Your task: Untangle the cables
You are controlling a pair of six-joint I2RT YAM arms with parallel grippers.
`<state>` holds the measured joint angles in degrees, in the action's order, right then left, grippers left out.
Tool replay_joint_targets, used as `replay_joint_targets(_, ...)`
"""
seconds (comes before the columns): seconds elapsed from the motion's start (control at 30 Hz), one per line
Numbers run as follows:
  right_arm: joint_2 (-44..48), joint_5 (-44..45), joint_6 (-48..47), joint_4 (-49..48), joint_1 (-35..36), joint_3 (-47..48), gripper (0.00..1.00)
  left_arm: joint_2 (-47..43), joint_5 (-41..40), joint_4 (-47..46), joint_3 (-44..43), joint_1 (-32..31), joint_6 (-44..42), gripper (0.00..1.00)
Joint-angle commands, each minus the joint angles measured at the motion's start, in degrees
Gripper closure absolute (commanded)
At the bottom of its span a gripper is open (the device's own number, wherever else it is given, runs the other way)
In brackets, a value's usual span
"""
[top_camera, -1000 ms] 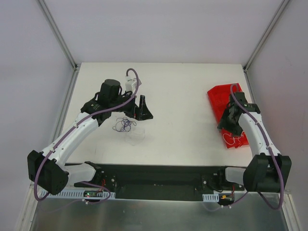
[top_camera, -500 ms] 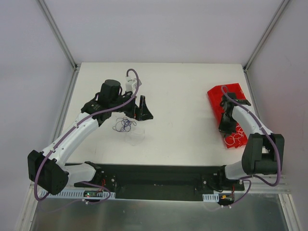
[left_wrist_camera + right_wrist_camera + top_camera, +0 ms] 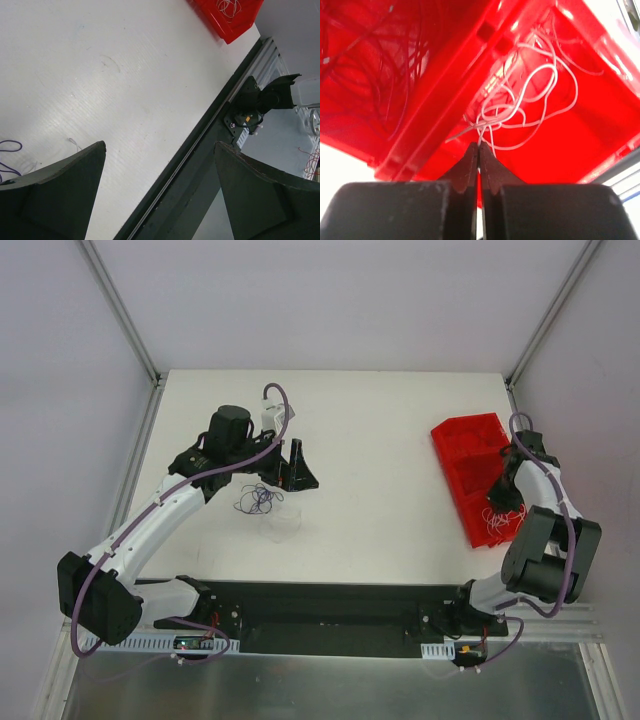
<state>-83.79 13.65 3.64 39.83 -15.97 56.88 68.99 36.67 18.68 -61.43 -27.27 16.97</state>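
Note:
A small tangle of dark purple cables (image 3: 258,500) lies on the white table, just in front of my left gripper (image 3: 285,475). That gripper is open and holds nothing; in the left wrist view a purple loop (image 3: 7,150) shows beside its left finger, with my left gripper (image 3: 160,145) over bare table. My right gripper (image 3: 497,502) is over the near end of the red bin (image 3: 470,440). In the right wrist view my right gripper (image 3: 479,144) is shut on a strand of the white cables (image 3: 520,100). Thin dark cables (image 3: 380,60) lie in the neighbouring compartment.
The red bin (image 3: 600,115) has dividing walls between its compartments and sits at the table's right edge. A faint clear plastic piece (image 3: 282,525) lies near the purple tangle. The black base rail (image 3: 330,615) runs along the near edge.
My right gripper has shut on a white strand. The right arm swung from the bin's left side to its right edge. The left arm has not moved.

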Motion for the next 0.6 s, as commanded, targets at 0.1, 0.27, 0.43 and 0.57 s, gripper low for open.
replay_joint_targets(0.1,-3.8,-4.4,1.6,-10.3,-3.2,-1.4,1.0,-0.4,0.0,-1.5,0.3,0.5,-0.4,0.11)
replay_joint_targets(0.27,-1.3,-6.5,2.7,-7.1,-3.1,-0.5,0.98,0.0,-1.0,-1.5,0.4,0.7,-0.3,0.12)
replay_joint_targets(0.43,7.0,-6.0,2.5,-2.3,-3.0,-0.2,0.63,-0.7,-4.3,-1.4,0.8,2.6,0.7,0.12)
replay_joint_targets(0.57,12.2,-4.4,0.9,1.7,-2.5,0.9,0.49,-1.5,-8.6,-1.3,1.4,4.8,1.3,0.11)
